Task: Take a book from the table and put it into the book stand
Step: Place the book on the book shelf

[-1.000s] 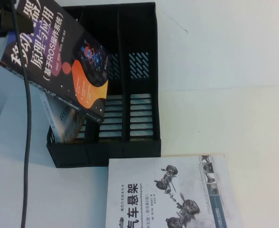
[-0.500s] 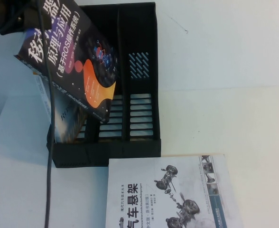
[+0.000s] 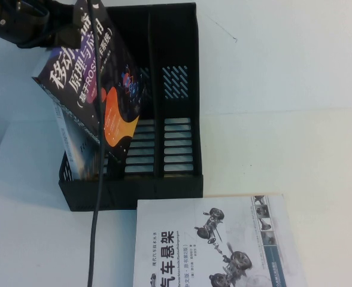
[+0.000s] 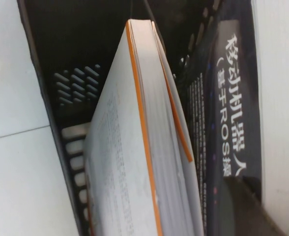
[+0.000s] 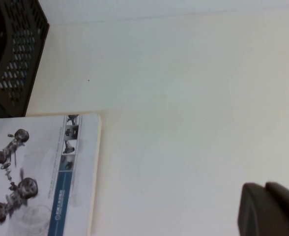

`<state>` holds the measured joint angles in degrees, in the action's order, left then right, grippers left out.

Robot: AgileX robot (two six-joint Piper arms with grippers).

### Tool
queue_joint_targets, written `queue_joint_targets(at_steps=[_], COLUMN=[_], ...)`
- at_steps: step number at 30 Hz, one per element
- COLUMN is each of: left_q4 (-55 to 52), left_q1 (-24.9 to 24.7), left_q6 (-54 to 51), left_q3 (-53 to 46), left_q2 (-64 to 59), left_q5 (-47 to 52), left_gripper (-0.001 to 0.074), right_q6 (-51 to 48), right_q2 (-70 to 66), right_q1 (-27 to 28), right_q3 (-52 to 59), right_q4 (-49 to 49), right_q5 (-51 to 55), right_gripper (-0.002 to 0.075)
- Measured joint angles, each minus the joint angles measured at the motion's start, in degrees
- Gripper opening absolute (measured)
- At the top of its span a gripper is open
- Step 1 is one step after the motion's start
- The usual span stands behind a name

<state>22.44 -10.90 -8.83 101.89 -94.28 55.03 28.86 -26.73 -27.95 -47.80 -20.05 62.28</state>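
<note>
My left gripper (image 3: 61, 27) is at the back left, shut on the top edge of the dark navy book (image 3: 98, 84). It holds the book tilted steeply above the left part of the black book stand (image 3: 179, 173), with the book's lower corner over the slotted base. In the left wrist view the dark book (image 4: 228, 98) sits next to my left gripper (image 4: 235, 204). A white book with orange edges (image 4: 134, 162) stands beside it in the stand. My right gripper (image 5: 270, 211) shows only in the right wrist view, shut and empty over the bare table (image 5: 184, 98).
A white book with grey mechanical drawings (image 3: 215, 239) lies flat on the table just in front of the stand; it also shows in the right wrist view (image 5: 36, 172). A black cable (image 3: 95, 197) hangs down across the stand's left front. The white table (image 3: 284, 107) stretches to the right.
My left gripper has moved right with the dark book. The book has turned more upright and edge-on, closer over the stand's left compartments. The cable has swung right with it.
</note>
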Motion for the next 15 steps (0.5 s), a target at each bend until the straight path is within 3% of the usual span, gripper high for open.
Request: queue_joint_targets(at_steps=[15], left_q4=[-8.67], left_q1=[-5.17], left_q6=[1.36], left_q3=[0.00], left_q2=[-0.14], left_q5=[-1.70], left_gripper=[0.0113], right_q6=[0.56], right_q2=[0.00], right_q1=[0.00], right_q3=[0.00], right_q4=[0.64], right_q5=[-0.33], right_gripper=[0.0001])
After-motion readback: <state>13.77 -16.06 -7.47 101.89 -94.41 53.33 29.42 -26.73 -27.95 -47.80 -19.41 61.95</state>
